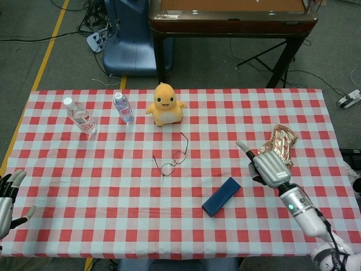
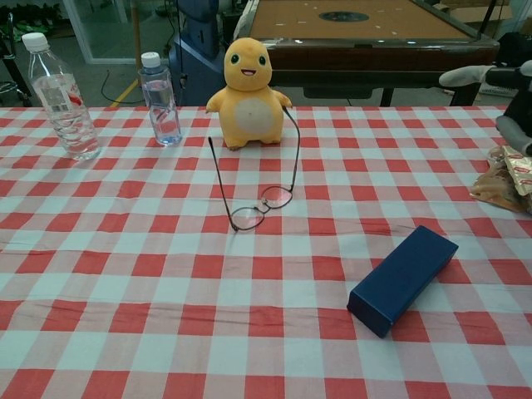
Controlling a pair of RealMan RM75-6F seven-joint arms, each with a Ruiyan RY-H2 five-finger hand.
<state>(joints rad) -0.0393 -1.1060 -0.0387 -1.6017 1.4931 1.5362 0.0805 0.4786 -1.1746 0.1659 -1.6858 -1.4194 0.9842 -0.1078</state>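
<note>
The right hand (image 1: 269, 167) hovers over the red-checked table (image 1: 113, 192), fingers mostly curled and holding nothing, just beside the crinkled gold foil packet (image 1: 280, 145) and near the dark blue rectangular case (image 1: 221, 196), seemingly placed for reaching.

Probably a lab or workshop, floor cables (image 1: 96, 22), taped line (image 1: 48, 56), game table (image 1: 231, 17)

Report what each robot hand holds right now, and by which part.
Nothing is held. The right robot hand hangs mostly closed beside the gold snack packet; the left robot hand is open.
</note>
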